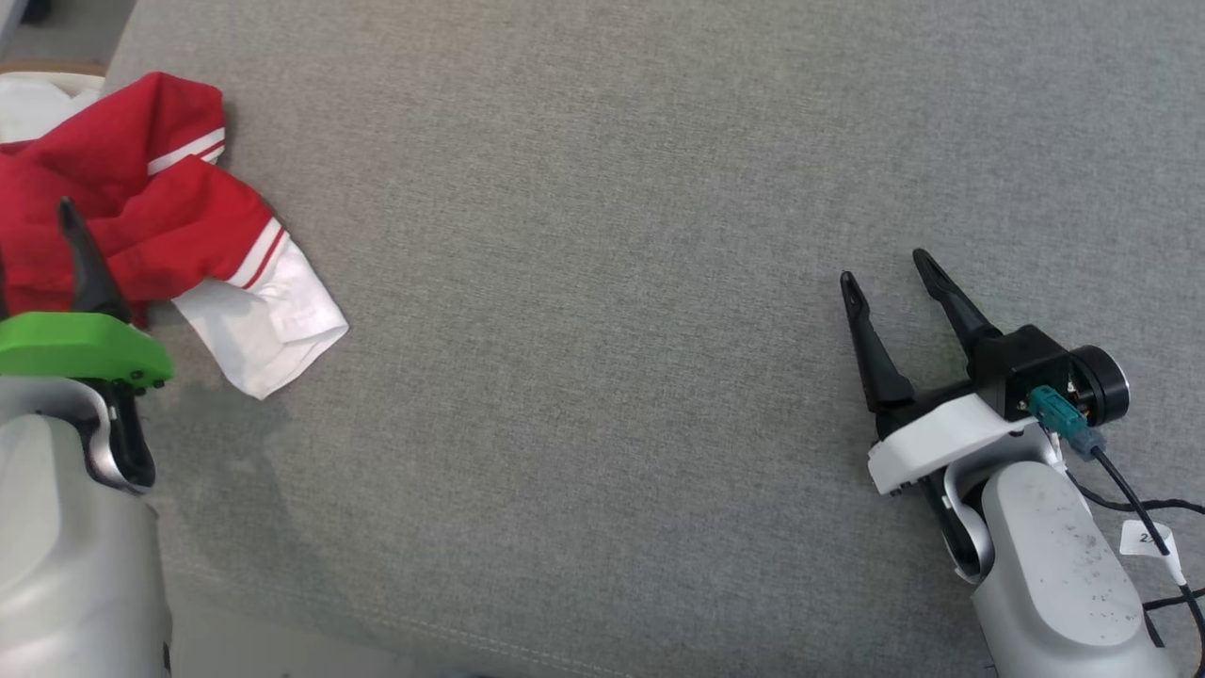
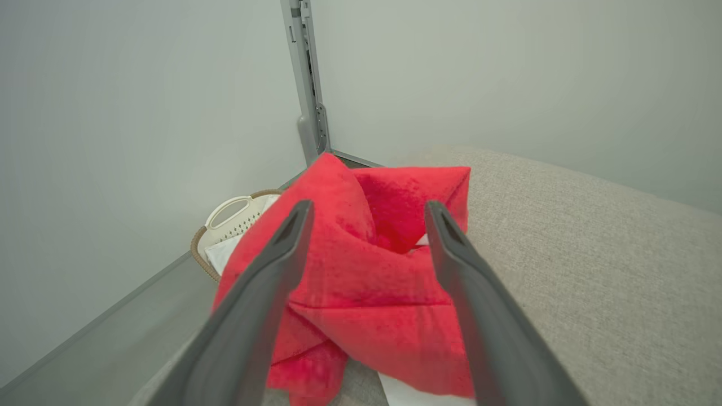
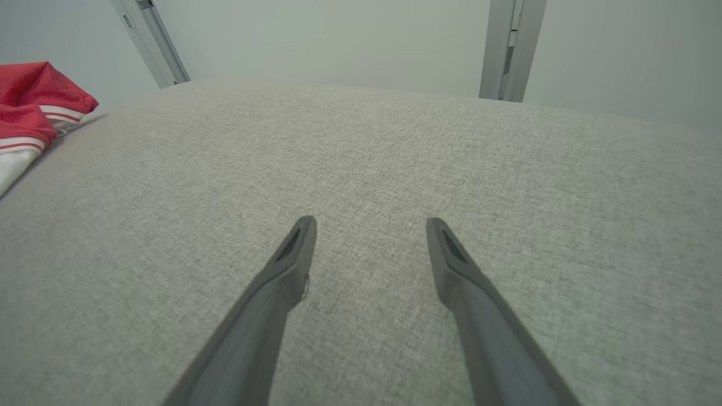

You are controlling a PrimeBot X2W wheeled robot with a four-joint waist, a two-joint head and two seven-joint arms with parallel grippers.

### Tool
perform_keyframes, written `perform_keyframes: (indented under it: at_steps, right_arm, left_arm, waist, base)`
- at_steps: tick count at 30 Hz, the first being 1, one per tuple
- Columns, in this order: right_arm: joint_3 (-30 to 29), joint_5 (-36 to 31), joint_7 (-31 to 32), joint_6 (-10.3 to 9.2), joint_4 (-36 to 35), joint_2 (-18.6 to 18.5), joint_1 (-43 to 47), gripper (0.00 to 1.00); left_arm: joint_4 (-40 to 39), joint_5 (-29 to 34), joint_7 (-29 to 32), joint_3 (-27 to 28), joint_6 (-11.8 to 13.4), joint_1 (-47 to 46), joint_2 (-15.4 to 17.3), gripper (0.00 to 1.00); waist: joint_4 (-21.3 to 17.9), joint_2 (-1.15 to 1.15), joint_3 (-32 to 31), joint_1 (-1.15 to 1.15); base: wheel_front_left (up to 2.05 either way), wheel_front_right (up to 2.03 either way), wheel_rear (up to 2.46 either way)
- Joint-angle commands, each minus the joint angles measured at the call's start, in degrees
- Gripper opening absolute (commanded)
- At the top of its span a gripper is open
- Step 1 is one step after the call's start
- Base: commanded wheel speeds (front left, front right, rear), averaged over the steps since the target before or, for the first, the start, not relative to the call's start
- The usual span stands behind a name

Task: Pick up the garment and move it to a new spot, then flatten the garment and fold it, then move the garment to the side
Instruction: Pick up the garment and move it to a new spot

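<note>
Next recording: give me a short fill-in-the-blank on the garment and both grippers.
The crumpled garment is white and ____.
The left gripper, aimed at it, has jaws ____.
The right gripper is above the bare ____ surface.
Beyond the garment stands a white ____.
Missing: red; open; grey; basket.

A red-and-white garment [image 1: 179, 207] lies crumpled on the grey surface [image 1: 602, 235] by the left gripper [image 1: 36, 243], the right gripper [image 1: 885, 266] well apart.

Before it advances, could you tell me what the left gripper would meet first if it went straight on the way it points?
Most likely the red garment: the open left gripper points straight at its folds, though how near is unclear.
</note>
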Motion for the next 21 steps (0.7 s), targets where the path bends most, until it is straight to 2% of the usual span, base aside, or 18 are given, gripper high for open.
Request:
perform_keyframes:
  at_steps: [1, 5, 10, 11, 12, 13, 21]
  right_arm:
    - [0.0, -0.2, -0.1, -0.09, -0.2, -0.6, -0.8, 1.00]
    - [0.0, -0.2, 0.0, -0.09, -0.3, -1.4, -1.5, 1.00]
    - [-0.1, 0.1, 0.0, -0.12, -0.1, -1.7, -1.8, 1.00]
    - [-0.3, 0.2, 0.0, -0.13, -0.1, -1.7, -1.8, 1.00]
    - [-0.4, 0.3, 0.0, -0.13, -0.1, -1.7, -1.8, 1.00]
    - [-0.5, 0.4, 0.0, -0.13, 0.0, -1.7, -1.8, 1.00]
    - [-1.6, 0.7, 0.0, -0.13, -0.1, -1.2, -1.5, 1.00]
  left_arm:
    - [2.1, 0.9, 0.0, 0.4, 0.8, -2.4, 1.4, 1.00]
    - [11.0, 1.3, 0.3, 1.1, 2.5, -6.9, 3.9, 1.00]
    - [20.7, 1.3, 4.3, 1.0, 3.9, -10.9, 6.3, 1.00]
    - [22.4, 1.1, 5.0, 0.9, 3.8, -11.3, 6.5, 0.93]
    - [23.5, 0.8, 5.1, 1.0, 3.8, -11.6, 6.6, 0.49]
    - [24.6, 0.6, 5.0, 1.1, 3.7, -11.9, 6.9, 0.00]
    - [27.9, 1.3, 3.0, -0.7, 2.1, -14.7, 7.6, 0.00]
  waist:
    - [-3.1, 0.00, 3.5, 0.00]
    - [-4.3, 0.00, 5.2, 0.00]
    - [-5.8, 0.00, 6.3, 0.00]
    - [-6.0, 0.00, 6.3, 0.00]
    - [-6.2, 0.00, 6.3, 0.00]
    - [-6.4, 0.00, 6.3, 0.00]
    - [-7.0, 0.00, 5.0, 0.00]
  base:
    - [0.00, 0.00, 0.00]
    - [0.00, 0.00, 0.00]
    - [0.00, 0.00, 0.00]
    - [0.00, 0.00, 0.00]
    - [0.00, 0.00, 0.00]
    - [0.00, 0.00, 0.00]
    - [0.00, 0.00, 0.00]
